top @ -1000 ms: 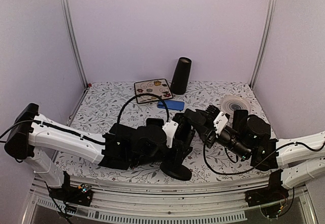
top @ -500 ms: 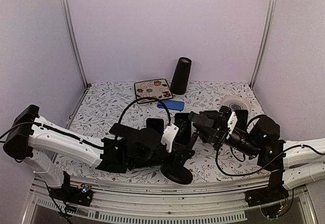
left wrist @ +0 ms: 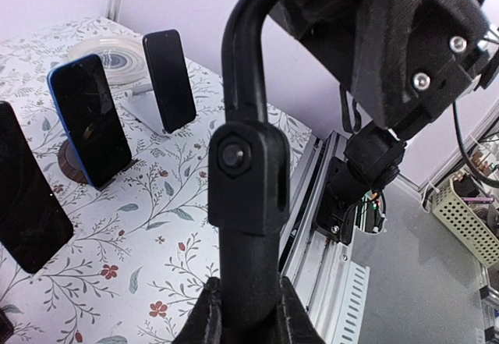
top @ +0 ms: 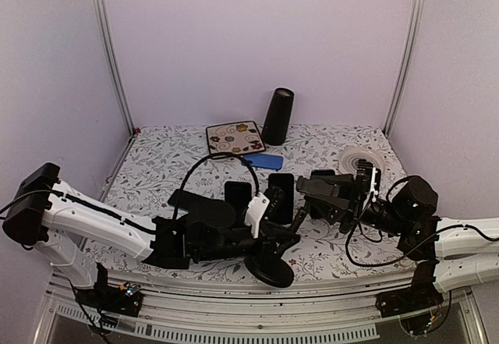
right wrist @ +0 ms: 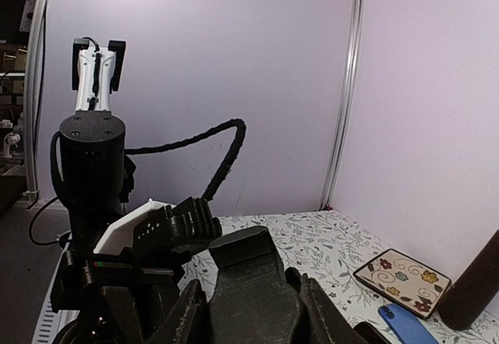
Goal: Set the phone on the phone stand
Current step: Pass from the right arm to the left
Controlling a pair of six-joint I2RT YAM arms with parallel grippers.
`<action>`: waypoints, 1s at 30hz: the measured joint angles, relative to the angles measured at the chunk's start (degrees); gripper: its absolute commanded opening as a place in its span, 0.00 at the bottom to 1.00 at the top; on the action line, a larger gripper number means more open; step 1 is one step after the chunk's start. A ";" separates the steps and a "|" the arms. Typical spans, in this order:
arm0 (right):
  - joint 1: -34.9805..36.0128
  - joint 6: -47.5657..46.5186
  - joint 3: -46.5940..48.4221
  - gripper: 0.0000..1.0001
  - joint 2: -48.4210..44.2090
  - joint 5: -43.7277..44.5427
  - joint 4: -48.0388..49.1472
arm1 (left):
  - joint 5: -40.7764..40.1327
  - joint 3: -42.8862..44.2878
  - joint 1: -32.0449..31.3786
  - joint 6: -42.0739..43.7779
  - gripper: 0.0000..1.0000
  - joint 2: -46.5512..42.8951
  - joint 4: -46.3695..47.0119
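The phone (right wrist: 253, 274) stand's head shows at bottom centre of the right wrist view as a dark shape with a raised lip. It fills the gap between the two fingers of the right gripper (right wrist: 254, 306), which stand partly closed against its sides. In the top view this pair sits right of centre, raised off the table at the upper part of the phone stand (top: 269, 268).

The stand's round base lies at lower centre, by the table's near edge. In the left wrist view its stem rises through a knuckle joint and curves over at the top of the frame. The left gripper (left wrist: 248, 319) is clamped tight on the stem below that joint – fingers (left wrist: 204, 322) pressed to either side.

At the left of the left wrist view a blue-edged handset (left wrist: 90, 118) faces the camera, with a black handset (left wrist: 170, 79) beyond it, near a white roll (left wrist: 101, 51). Toward the top of the top view stand a blue slab (top: 263, 161), a flowered square tile (top: 235, 137) and a black cylinder (top: 277, 116) – all well apart from the stand
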 measured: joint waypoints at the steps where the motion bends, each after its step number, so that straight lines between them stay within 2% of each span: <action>1: -0.07 0.35 -0.02 0.02 0.55 -0.17 0.92 | -0.09 0.00 0.00 -0.04 0.00 0.00 0.17; 6: 1.09 0.57 -1.05 0.02 4.44 2.10 7.96 | -1.29 -0.24 0.02 -0.46 0.00 0.00 0.39; 13: 4.24 -2.75 -4.87 0.02 12.28 8.94 25.05 | -1.05 -0.66 0.00 -1.07 0.00 0.68 1.33; 18: 5.88 -5.66 -5.68 0.02 16.87 12.98 33.64 | -0.85 -0.66 0.00 -1.68 0.00 1.29 2.86; 27: 7.21 -9.09 -6.29 0.02 21.05 16.26 41.09 | 0.11 -0.66 0.00 -3.13 0.00 1.40 4.07; 28: 7.21 -9.16 -6.32 0.05 21.16 16.39 41.09 | 0.13 -0.66 0.00 -3.30 0.00 1.44 3.98; 30: 7.21 -9.22 -6.32 0.23 21.16 16.63 41.09 | 0.13 -0.66 0.00 -3.43 0.00 1.44 3.96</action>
